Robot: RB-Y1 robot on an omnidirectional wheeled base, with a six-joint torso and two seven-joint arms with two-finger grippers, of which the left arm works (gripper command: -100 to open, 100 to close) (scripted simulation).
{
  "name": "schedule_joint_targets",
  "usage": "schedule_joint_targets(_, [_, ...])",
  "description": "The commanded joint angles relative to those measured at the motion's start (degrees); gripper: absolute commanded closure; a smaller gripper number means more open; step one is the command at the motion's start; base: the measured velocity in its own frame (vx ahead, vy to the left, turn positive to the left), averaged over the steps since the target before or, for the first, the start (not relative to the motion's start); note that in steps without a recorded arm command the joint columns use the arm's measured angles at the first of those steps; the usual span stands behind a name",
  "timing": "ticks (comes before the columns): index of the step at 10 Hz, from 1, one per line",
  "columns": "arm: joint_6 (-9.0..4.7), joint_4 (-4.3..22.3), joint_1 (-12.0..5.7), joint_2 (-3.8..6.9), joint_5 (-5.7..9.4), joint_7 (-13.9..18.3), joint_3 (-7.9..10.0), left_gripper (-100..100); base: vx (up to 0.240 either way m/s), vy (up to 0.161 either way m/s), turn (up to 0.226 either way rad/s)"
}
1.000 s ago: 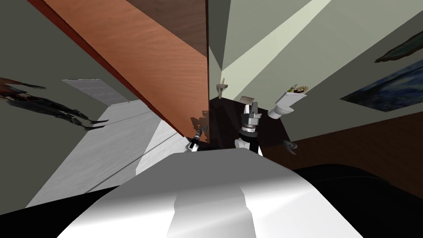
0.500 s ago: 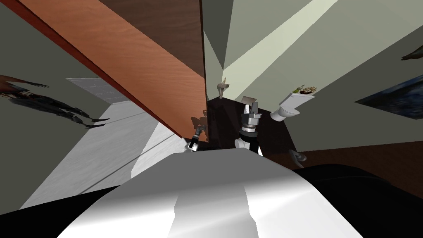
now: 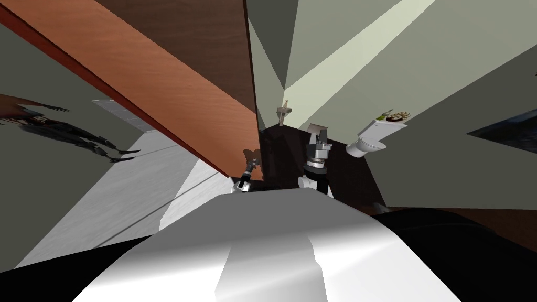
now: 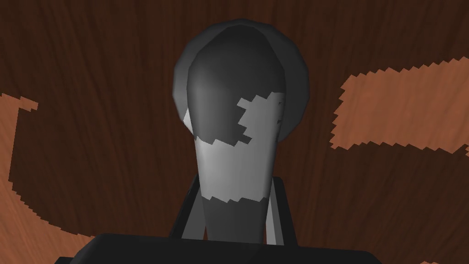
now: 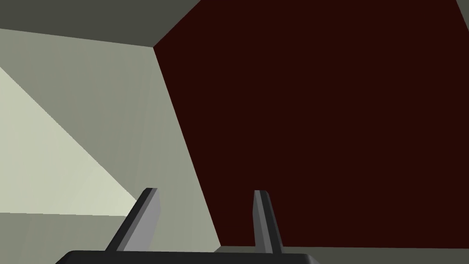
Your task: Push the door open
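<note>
Far left, a dark, spiky wall hanging (image 3: 68, 131) marks the grey wall above a pale, faintly streaked floor (image 3: 131, 189). The door (image 3: 173, 89), a flat slab of orange-brown wood grain, slants across the head view, and its free edge ends at the left gripper (image 3: 251, 169). The left wrist view adds detail: a smooth grey handle (image 4: 238, 137), widening to a rounded end, sits on a round dark rosette (image 4: 297, 87). Two thin fingers (image 4: 188, 215) are clamped against the sides of its narrow neck, and jagged shadow mottles the wood behind. Past the door's edge hangs a small wall sink (image 3: 283, 111). Next, the right gripper (image 3: 319, 137) is raised over a dark maroon floor (image 3: 286, 162); its wrist view shows the blades parted and holding nothing. A white toilet (image 3: 366, 140) stands at right.
</note>
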Motion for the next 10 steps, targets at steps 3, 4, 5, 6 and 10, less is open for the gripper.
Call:
schedule_joint_targets(3, [-0.15, -0.1, -0.25, -0.21, 1.31, -1.3, 2.64, 100, 0.198, -0.148, 0.064])
schedule_joint_targets(4, [-0.17, 0.0, -0.29, -0.39, 1.64, -1.6, 3.31, 100, 0.163, -0.124, 0.068])
schedule_joint_targets(5, [-0.18, 0.1, -0.32, -0.6, 1.93, -1.9, 3.87, 100, 0.14, -0.133, 0.061])
schedule_joint_targets(6, [-0.2, 0.2, -0.36, -0.86, 2.21, -2.2, 4.43, 100, 0.16, -0.127, 0.065])
schedule_joint_targets(10, [-0.21, 0.3, -0.34, 0.37, 3.21, -2.8, 6.32, 100, 0.134, -0.077, 0.053])
